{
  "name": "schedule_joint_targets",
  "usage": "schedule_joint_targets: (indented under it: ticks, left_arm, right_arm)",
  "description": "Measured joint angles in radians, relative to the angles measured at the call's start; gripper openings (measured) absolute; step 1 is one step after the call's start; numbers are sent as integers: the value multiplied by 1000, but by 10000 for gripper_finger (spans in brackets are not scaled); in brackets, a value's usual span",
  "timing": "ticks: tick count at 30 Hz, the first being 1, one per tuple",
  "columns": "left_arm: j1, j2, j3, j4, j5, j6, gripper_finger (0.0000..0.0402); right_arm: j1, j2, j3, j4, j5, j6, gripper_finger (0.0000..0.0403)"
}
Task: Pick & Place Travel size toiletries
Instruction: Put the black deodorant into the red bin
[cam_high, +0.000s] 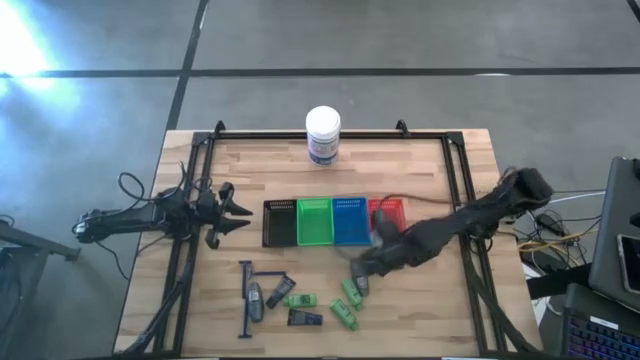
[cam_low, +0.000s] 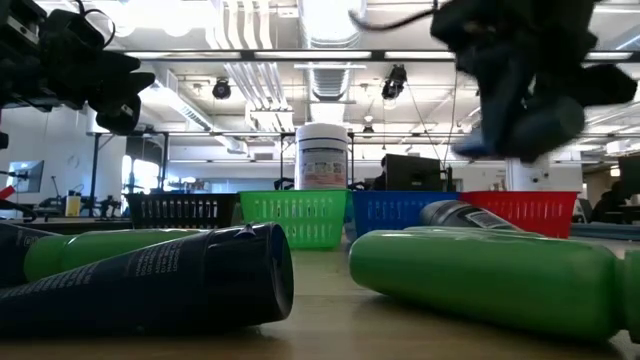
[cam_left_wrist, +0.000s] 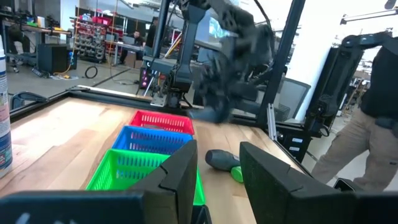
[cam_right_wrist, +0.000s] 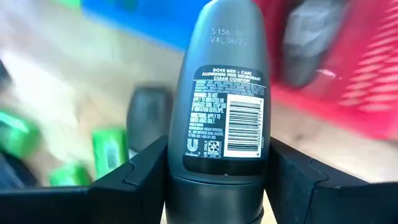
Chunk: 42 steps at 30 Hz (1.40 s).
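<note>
My right gripper (cam_high: 362, 268) hovers over the table just near of the blue tray (cam_high: 350, 221) and red tray (cam_high: 388, 212), shut on a grey roll-on stick (cam_right_wrist: 225, 93) with a barcode label. In the low view it hangs blurred at upper right (cam_low: 525, 95). Several toiletries lie flat on the near part of the table: a grey tube (cam_high: 255, 298), green packets (cam_high: 345, 315), a dark pack (cam_high: 305, 318) and thin blue sticks (cam_high: 246, 300). My left gripper (cam_high: 236, 211) waits open at the table's left, beside the black tray (cam_high: 279, 222). My right gripper pinches the grey roll-on stick between its two fingers (cam_right_wrist: 134, 177), one on either side of its lower body (cam_right_wrist: 217, 165). The stick runs along the fingers and reaches out past their ends, label facing the wrist camera. It is lifted clear of the table.
Four trays stand in a row mid-table: black, green (cam_high: 314, 222), blue, red. A grey thing (cam_right_wrist: 308, 37) lies in the red tray. A white jar (cam_high: 323, 135) stands at the far edge. A dark frame (cam_high: 455, 170) rims the table. A person (cam_left_wrist: 373, 124) stands beyond the right side.
</note>
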Motion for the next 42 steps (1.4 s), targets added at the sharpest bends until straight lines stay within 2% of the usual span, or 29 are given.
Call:
schedule_joint_targets:
  ticks: [4,7,14,21,33,42]
  left_arm:
    - [0,0,0,0,0,0,126]
    - [0,0,0,0,0,0,126]
    - [0,0,0,0,0,0,126]
    - [0,0,0,0,0,0,126]
    - [0,0,0,0,0,0,126]
    - [0,0,0,0,0,0,126]
  right_arm:
    - [-39,-127,-28,-140,63,90,202]
    - [-113,-195,-94,-175,71,82,207]
    - [-262,-254,-233,-37,15,-26,209]
    - [-342,-214,-294,81,-18,-106,220]
    - [-337,-150,-268,87,-14,-123,281]
    - [-232,-145,-123,85,-7,-113,326]
